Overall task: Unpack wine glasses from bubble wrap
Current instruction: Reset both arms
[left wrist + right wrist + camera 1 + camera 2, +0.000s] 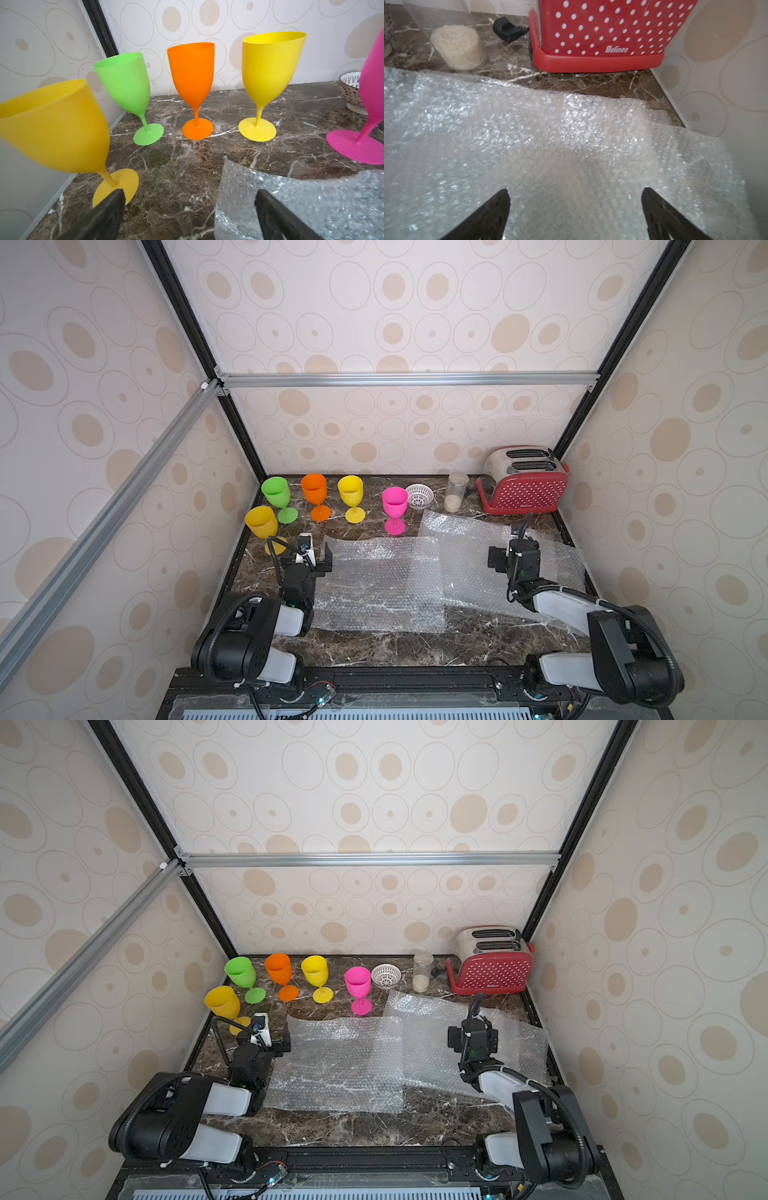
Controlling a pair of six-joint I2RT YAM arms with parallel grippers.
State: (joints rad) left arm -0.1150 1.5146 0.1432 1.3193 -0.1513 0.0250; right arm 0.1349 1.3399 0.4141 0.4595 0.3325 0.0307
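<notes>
Above table (374, 651): left gripper (190, 195), right gripper (575, 191) spread wide, holding nothing.

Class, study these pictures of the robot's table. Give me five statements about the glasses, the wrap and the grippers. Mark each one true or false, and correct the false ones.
1. All five wine glasses stand on their feet, unwrapped. True.
2. The left gripper is shut on the near yellow glass. False: it is open and holds nothing, with that glass's foot close to one finger.
3. The bubble wrap lies in flat sheets on the table. True.
4. The clear jar is empty. False: white grains fill its bottom.
5. The right gripper grips the toaster. False: it is open over the bubble wrap, clear of the toaster.
</notes>
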